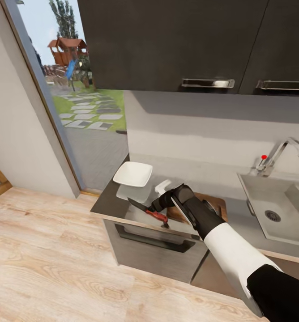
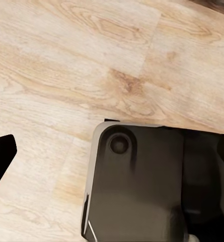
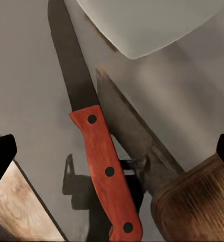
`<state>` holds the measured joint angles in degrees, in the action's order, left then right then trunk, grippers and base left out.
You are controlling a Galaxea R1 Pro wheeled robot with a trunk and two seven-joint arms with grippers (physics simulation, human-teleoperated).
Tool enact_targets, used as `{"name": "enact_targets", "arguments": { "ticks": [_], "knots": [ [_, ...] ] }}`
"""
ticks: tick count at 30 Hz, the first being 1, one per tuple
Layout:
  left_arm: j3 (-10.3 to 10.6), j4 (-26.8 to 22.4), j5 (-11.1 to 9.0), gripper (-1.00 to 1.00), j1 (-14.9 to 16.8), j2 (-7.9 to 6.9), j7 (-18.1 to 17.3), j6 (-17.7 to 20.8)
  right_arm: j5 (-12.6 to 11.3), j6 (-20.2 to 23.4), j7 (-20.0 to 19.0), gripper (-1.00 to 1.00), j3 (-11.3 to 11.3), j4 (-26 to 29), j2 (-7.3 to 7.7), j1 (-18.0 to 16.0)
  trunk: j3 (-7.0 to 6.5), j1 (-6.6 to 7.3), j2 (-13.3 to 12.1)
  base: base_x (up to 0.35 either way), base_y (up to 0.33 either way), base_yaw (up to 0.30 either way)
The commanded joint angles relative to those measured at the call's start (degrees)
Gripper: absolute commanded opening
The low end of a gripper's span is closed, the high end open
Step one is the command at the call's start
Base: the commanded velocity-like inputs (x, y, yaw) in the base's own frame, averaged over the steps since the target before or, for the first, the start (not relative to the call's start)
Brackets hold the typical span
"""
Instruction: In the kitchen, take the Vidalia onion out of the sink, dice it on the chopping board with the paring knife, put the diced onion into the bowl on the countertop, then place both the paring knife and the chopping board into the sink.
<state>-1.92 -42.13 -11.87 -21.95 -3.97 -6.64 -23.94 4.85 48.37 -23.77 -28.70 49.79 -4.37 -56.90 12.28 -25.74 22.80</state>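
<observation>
The right gripper [image 1: 157, 206] is reaching over the near left end of the dark grey countertop [image 1: 105, 202], hanging just above the paring knife [image 1: 147, 211]. In the right wrist view its two dark fingertips [image 3: 2, 156] are sitting far apart at the picture's edges, so the jaws are standing wide open and holding nothing; the knife lies between them, and whether either tip is touching it cannot be told. The paring knife [image 3: 94, 141] is lying flat on the worktop, its orange-red handle with three dark rivets pointing toward the robot and its dark blade pointing away toward the counter's left end. The white square bowl [image 1: 132, 174] is sitting on the countertop just beyond the blade tip. The wooden chopping board [image 1: 214, 203] is lying on the counter just right of the knife, largely hidden behind the right arm. The grey sink [image 1: 275, 212] with its chrome tap [image 1: 279, 154] is lying further right, well apart from the knife.

In the left wrist view one dark fingertip [image 2: 1, 156] of the left gripper is showing over the light wood floor [image 2: 66, 60], above a glossy black part of the robot; its jaw state cannot be told.
</observation>
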Motion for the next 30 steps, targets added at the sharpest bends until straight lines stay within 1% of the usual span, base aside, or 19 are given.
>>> {"name": "enact_targets", "arguments": {
  "ticks": [1,10,25,30],
  "knots": [
    [-0.11,-0.06,-0.61,1.0,-0.02,0.01,-0.57,0.04,0.54,0.16,-0.4,1.0,-0.28,0.04,0.02,-0.06,0.17,-0.04,0.12,0.049,0.0,0.0],
    [-0.11,0.27,-0.61,1.0,-0.01,0.01,-0.57,0.04,0.44,-1.39,-0.4,1.0,-0.64,-0.09,0.06,-0.07,0.8,-0.04,0.12,0.01,0.0,0.0],
    [-0.11,0.29,-0.61,1.0,0.0,0.36,-0.57,0.04,0.33,-1.97,-0.53,1.0,-0.65,-0.49,-0.01,-0.05,1.86,-0.04,0.12,0.0,0.0,0.0],
    [-0.11,0.29,-0.61,1.0,-0.02,0.36,-0.57,0.04,0.34,-2.79,-3.35,1.0,-0.65,-0.49,0.09,-0.05,2.22,-0.04,0.12,0.0,0.0,0.0]
  ]
}}
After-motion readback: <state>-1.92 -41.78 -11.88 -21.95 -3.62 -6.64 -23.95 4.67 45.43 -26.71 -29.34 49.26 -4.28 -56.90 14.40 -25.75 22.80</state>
